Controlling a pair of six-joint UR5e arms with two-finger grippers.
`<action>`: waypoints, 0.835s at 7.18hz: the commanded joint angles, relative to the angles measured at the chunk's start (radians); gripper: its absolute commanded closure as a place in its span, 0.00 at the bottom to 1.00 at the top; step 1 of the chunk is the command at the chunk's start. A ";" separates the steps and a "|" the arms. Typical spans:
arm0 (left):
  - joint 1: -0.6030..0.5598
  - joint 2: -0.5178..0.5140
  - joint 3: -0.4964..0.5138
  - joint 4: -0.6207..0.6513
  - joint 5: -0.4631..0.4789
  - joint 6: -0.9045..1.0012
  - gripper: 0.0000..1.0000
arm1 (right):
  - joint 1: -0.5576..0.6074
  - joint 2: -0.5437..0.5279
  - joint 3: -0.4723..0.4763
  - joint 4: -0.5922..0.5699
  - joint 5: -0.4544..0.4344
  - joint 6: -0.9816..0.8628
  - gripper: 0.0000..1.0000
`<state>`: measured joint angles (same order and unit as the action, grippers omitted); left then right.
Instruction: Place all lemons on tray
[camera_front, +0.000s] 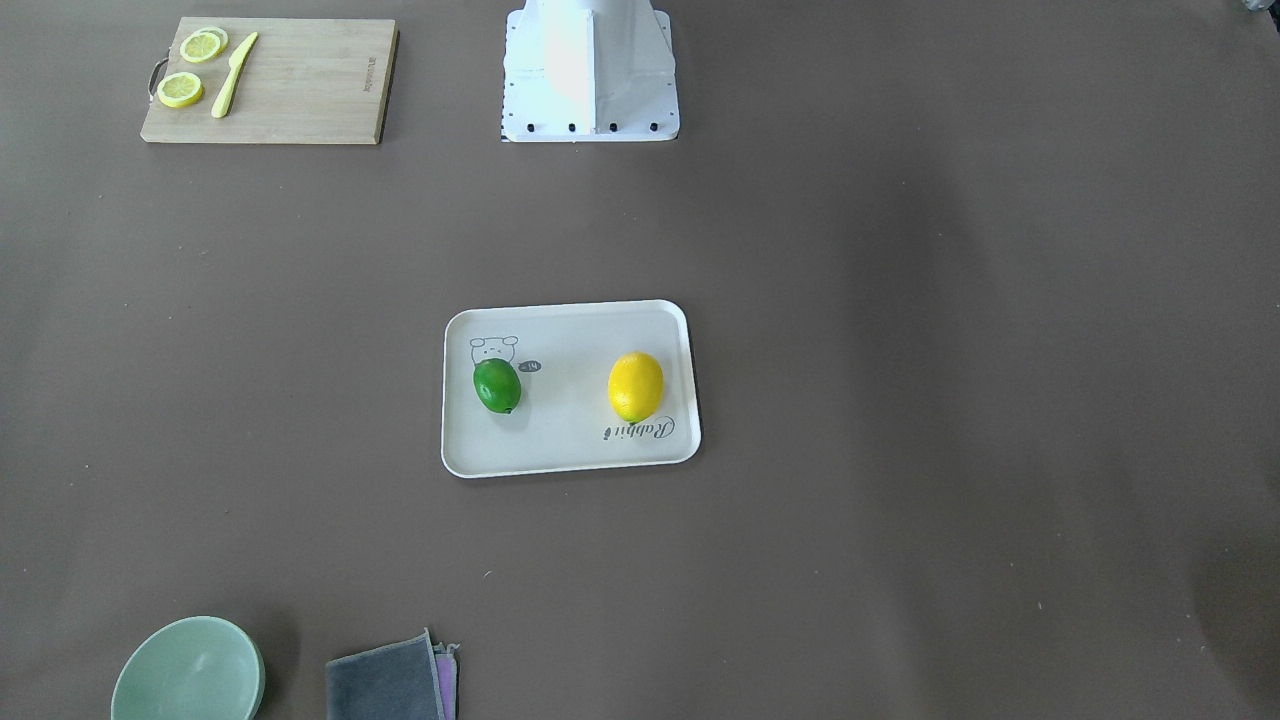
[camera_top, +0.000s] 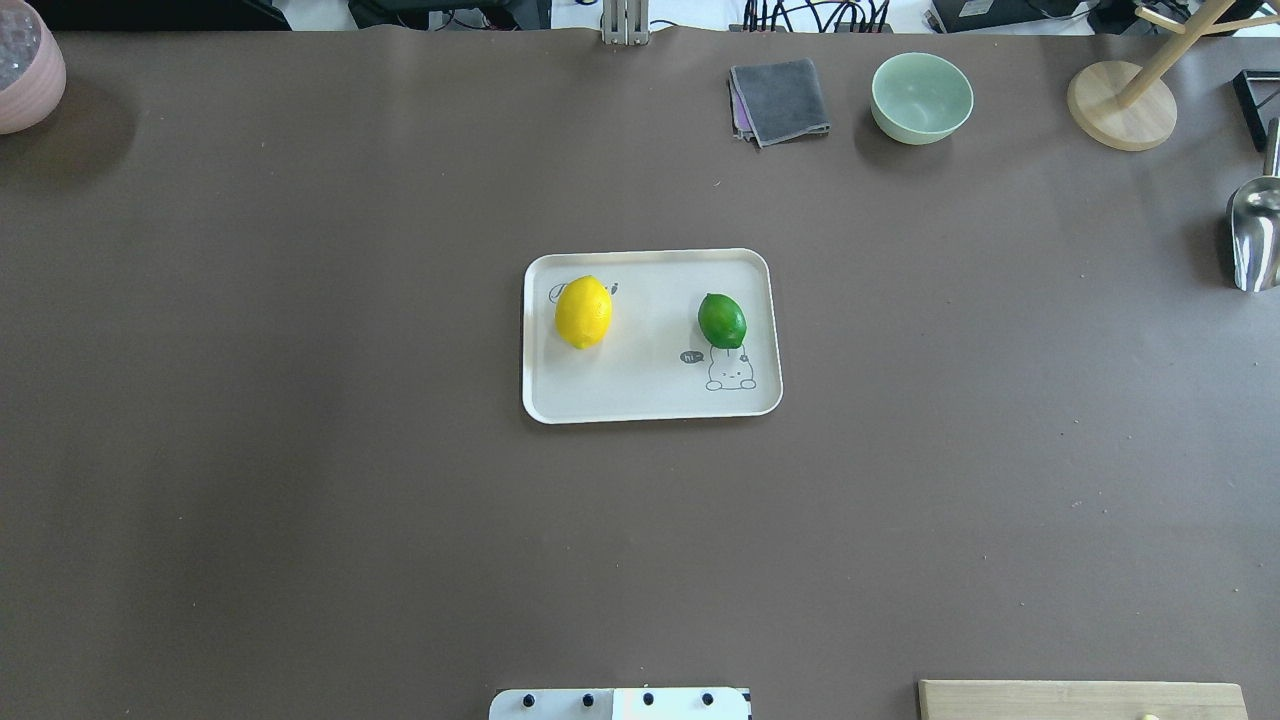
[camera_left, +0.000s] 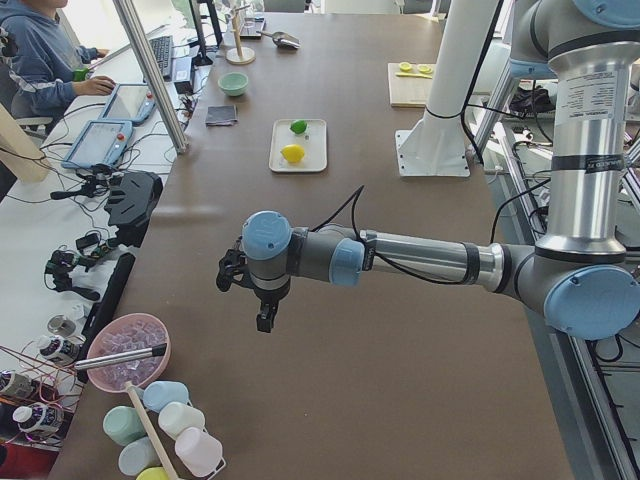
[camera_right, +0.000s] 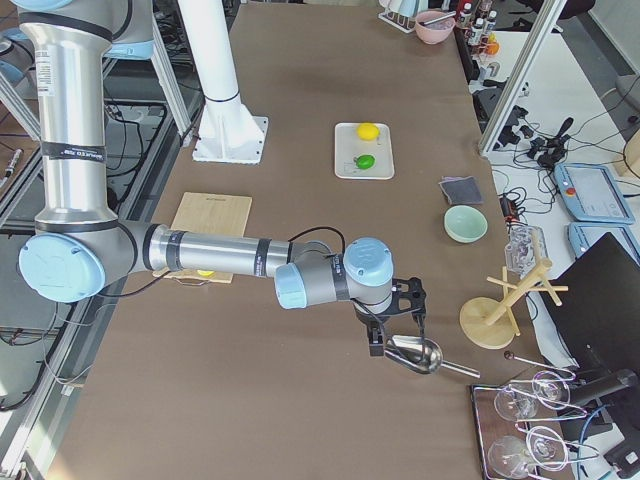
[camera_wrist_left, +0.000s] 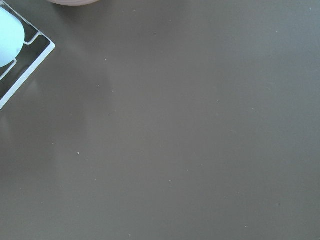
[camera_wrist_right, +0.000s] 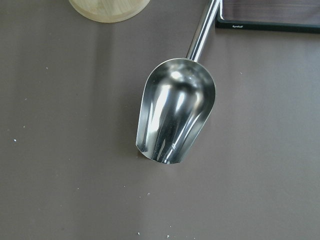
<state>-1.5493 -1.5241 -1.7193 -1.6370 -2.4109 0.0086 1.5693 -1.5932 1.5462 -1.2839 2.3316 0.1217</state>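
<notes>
The off-white tray (camera_top: 650, 400) lies at the table's middle; it also shows in the front-facing view (camera_front: 570, 455). The yellow lemon (camera_top: 583, 311) (camera_front: 636, 386) and the green lemon (camera_top: 722, 320) (camera_front: 497, 385) both lie on it, apart from each other. My left gripper (camera_left: 262, 300) hangs over the table's left end, far from the tray; I cannot tell if it is open or shut. My right gripper (camera_right: 393, 322) hangs over the right end, above a metal scoop; I cannot tell its state either. Neither wrist view shows fingers.
A metal scoop (camera_wrist_right: 175, 117) lies under the right wrist, beside a wooden stand (camera_top: 1120, 105). A green bowl (camera_top: 921, 97) and a grey cloth (camera_top: 780, 100) are at the far edge. A cutting board (camera_front: 270, 80) holds lemon slices and a knife. A pink bowl (camera_top: 25, 65) is far left.
</notes>
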 joint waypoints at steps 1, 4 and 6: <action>-0.006 0.033 -0.010 -0.003 0.004 -0.002 0.02 | 0.000 0.002 0.002 -0.002 0.009 0.001 0.00; -0.015 0.036 0.003 0.002 0.009 -0.007 0.02 | 0.000 -0.007 0.002 0.000 0.012 0.001 0.00; -0.018 0.045 -0.005 0.000 0.010 -0.010 0.02 | 0.000 0.002 0.002 0.001 0.025 0.000 0.00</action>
<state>-1.5650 -1.4835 -1.7205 -1.6360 -2.4040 0.0014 1.5693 -1.5937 1.5484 -1.2838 2.3518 0.1224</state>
